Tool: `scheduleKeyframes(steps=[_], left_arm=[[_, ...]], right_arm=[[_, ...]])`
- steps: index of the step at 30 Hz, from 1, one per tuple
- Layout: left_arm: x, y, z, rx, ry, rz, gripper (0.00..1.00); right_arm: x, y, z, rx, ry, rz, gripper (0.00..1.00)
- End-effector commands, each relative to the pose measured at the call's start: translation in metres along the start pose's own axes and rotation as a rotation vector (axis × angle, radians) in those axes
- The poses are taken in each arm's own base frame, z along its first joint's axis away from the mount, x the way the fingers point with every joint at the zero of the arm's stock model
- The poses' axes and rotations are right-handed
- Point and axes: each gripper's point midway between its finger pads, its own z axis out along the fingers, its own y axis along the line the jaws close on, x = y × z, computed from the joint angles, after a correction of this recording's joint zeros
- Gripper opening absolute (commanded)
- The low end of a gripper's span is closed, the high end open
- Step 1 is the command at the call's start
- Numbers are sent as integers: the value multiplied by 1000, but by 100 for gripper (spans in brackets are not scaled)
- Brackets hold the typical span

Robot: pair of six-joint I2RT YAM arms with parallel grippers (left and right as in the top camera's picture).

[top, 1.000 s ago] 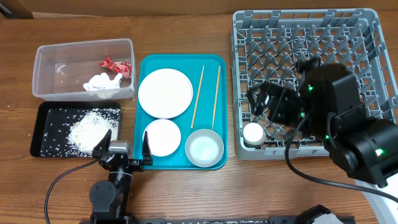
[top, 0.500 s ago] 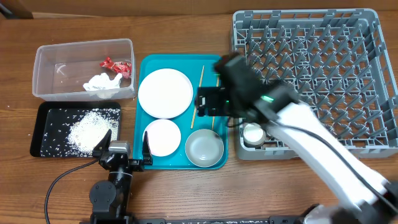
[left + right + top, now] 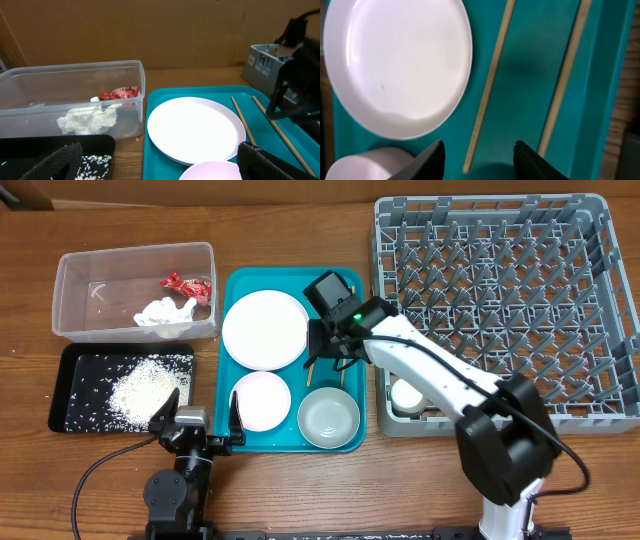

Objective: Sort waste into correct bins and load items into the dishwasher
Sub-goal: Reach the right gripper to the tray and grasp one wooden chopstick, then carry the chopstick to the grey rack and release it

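The clear tub [image 3: 135,330] holds the red wrapper [image 3: 188,284] and the white tissue [image 3: 163,312]. Rice lies in the black tray [image 3: 70,415]. On the teal tray [image 3: 290,442] sit the large plate [image 3: 265,329], small plate [image 3: 262,400], bowl [image 3: 328,417] and two chopsticks [image 3: 490,80] [image 3: 567,75]. The cup [image 3: 407,394] stands in the grey rack [image 3: 500,300]. My right gripper [image 3: 480,162] hovers open over the tray, the left chopstick's near end between its fingers [image 3: 427,160], untouched. My left gripper [image 3: 200,410] rests open at the front edge.
The right arm [image 3: 430,375] stretches from the front right across the rack's near-left corner to the teal tray. In the left wrist view, the tub [image 3: 75,95], large plate [image 3: 195,130] and black tray [image 3: 95,160] lie ahead of the open left gripper [image 3: 162,170].
The right arm swung from the rack's front left corner to over the chopsticks on the teal tray, its jaws narrowing. The cup stays in the rack. The left arm is still.
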Motion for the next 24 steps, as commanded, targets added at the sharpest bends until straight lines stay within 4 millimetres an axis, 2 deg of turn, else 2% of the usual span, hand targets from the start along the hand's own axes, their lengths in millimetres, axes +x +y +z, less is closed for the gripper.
scheduleKeyframes(steps=[1,3,13,17,18,21,24], left_arm=[[0,2,0,-12,-4,18,100],[0,3,0,-13,-4,18,100],[0,3,0,-13,-4,18,100],[0,2,0,-12,-4,18,100],[0,3,0,-13,-4,18,100],[0,2,0,-12,-4,18,100],[0,2,0,-12,-4,18,100]], right_arm=[[0,-7,21,29,6,8,44],[5,-11,36,45,28,8,44],[11,-14,65,57,45,8,43],[21,-22,81,83,81,9,42],[24,-25,83,93,94,9,40],[30,-30,86,112,118,21,25],[26,-30,77,116,114,43,12]])
